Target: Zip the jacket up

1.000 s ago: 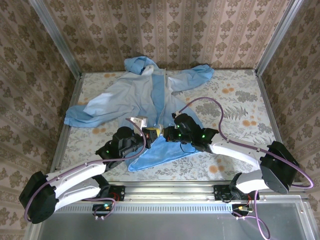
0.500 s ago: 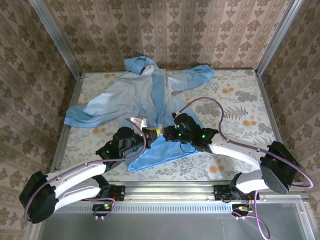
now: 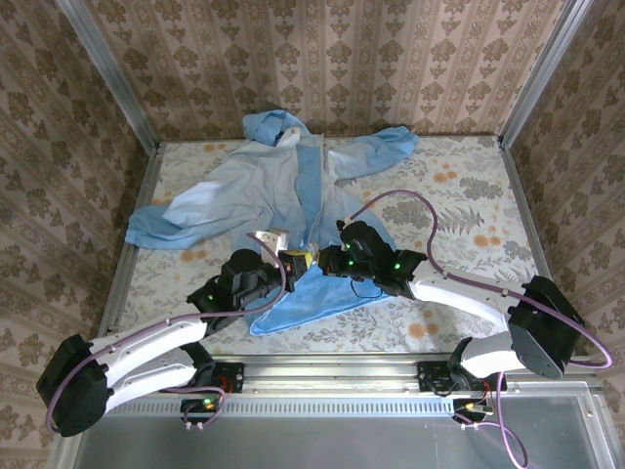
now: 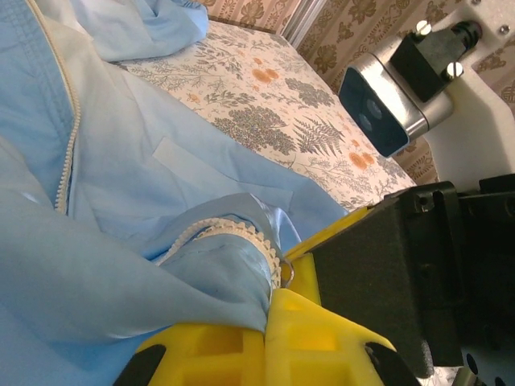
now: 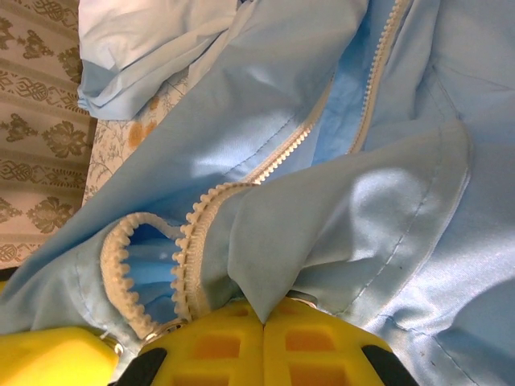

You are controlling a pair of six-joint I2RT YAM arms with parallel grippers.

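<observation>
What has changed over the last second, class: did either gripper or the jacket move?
Nothing visibly changed. The left gripper and the right gripper stay shut on the jacket at its zipper edges, close together near the hem. The jacket lies spread as before.

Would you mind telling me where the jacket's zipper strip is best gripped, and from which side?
Probably at its hem end, on the fabric just beside the teeth, coming from the hem side. The zipper strip runs away toward the hood, and its lower ends are held there. The left gripper and right gripper are shut on the jacket at that spot.
</observation>
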